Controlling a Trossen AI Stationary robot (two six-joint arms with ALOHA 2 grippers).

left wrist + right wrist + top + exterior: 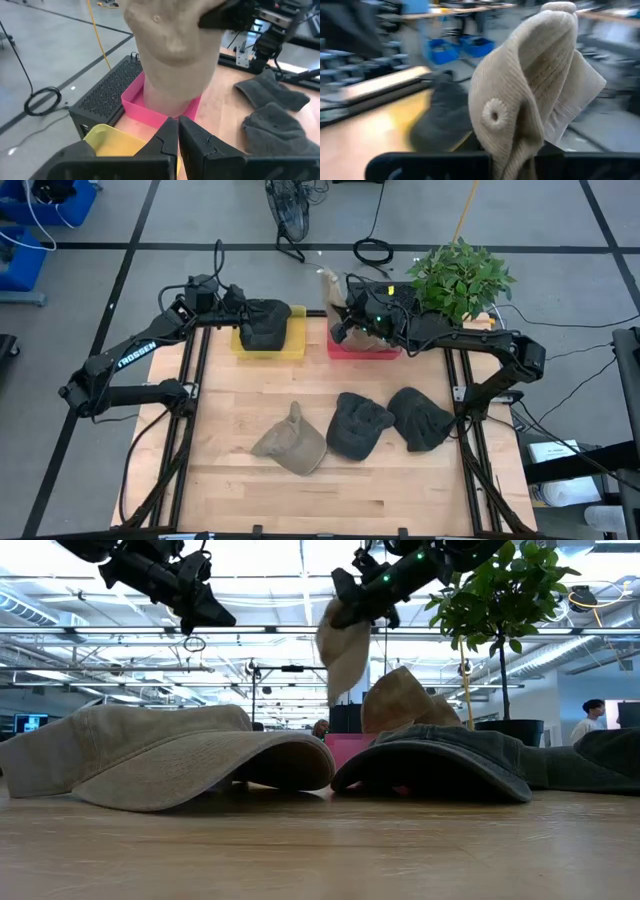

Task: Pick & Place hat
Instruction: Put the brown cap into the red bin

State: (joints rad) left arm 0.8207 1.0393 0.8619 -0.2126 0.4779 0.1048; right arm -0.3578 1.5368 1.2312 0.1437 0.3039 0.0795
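Dark hat (pixel 266 323) lying in yellow bin (pixel 296 345); left gripper (pixel 236 303) hovering closed, empty. Right gripper (pixel 352 320) clamping tan hat (pixel 330 285), hanging over pink bin (pixel 345 350). Three hats (pixel 362 426) waiting on tabletop (pixel 300 500).

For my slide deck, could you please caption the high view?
Right gripper holds a tan hat over the pink bin; left gripper above the yellow bin.

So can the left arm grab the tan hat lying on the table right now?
Probably yes. The left gripper hangs shut and empty over the yellow bin, and the tan hat on the table lies uncovered, nothing between them.
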